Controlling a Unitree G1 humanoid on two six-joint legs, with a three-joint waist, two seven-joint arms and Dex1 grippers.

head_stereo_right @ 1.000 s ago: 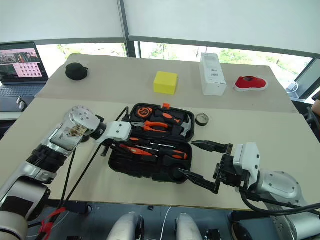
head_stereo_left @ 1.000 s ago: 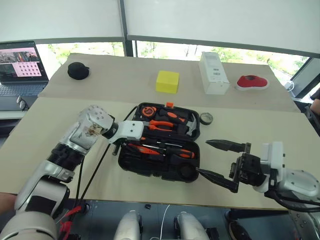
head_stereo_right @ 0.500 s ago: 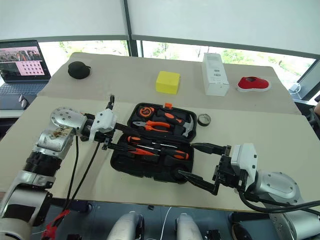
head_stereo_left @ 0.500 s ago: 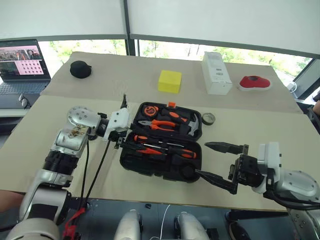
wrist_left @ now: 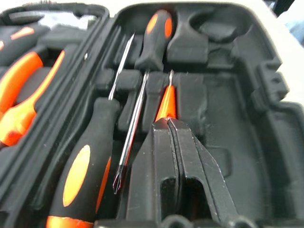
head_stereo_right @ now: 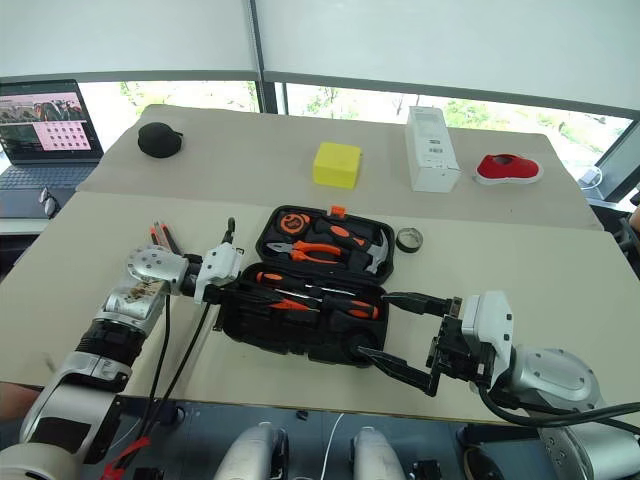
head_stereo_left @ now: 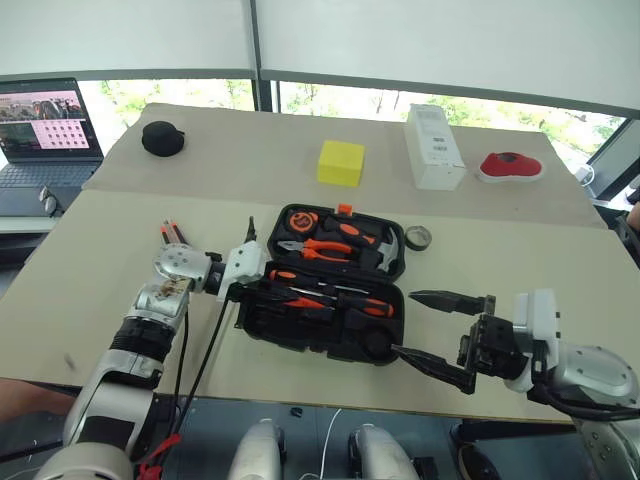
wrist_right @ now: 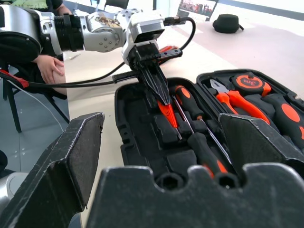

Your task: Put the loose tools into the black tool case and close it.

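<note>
Head view: left pincer [head_stereo_left: 262,291] reaching into the near half of the open black tool case [head_stereo_left: 325,335], fingers pressed together over the slim orange tester screwdriver [head_stereo_left: 300,301]. Right pincer [head_stereo_left: 440,330] hanging off the case's right end, spread wide and empty. Small dark tape roll [head_stereo_left: 417,237] lying on the desk [head_stereo_left: 90,260] well beyond the right pincer, just beside the case's far right corner, not yet packed.

Left wrist view: fingers [wrist_left: 156,166] shut flat against each other, tips touching the tester's orange shaft. Two black-and-orange screwdrivers [wrist_left: 88,161] seated just beside the pincer, handles at opposite ends. No blade pinched between the tips, as far as can be told (more a press than a grip).

Right wrist view: right pincer's fingers [wrist_right: 61,156] standing far apart, left pincer seen beyond them, slanting down onto the tester inside the case.

Risks, judged from here: tester left proud of its recess if pushed off-line, then blocking the lid; closed tips skidding sideways and knocking a neighbouring screwdriver loose; lid shut with the tape roll forgotten on the desk.
</note>
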